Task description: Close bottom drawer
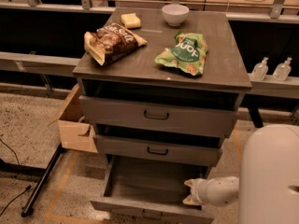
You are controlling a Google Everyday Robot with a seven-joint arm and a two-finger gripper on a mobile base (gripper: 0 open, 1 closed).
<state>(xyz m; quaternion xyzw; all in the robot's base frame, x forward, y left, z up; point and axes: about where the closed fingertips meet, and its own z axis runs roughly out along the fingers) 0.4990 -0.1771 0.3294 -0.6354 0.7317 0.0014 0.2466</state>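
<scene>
The bottom drawer (140,212) of the grey-brown cabinet stands pulled well out, its empty inside (149,181) showing and its small black handle at the lower edge of the view. My gripper (188,192) is open and empty. It sits at the drawer's right side, near the front, just under the middle drawer (157,150), and points left. My white arm (268,176) fills the lower right. The middle drawer and the top drawer (156,115) each stand slightly out.
On the cabinet top lie a brown snack bag (111,41), a green snack bag (183,52), a white bowl (175,14) and a yellow sponge (131,20). A cardboard box (74,125) and a black pole (42,181) are on the floor at left. Two bottles (271,69) stand at right.
</scene>
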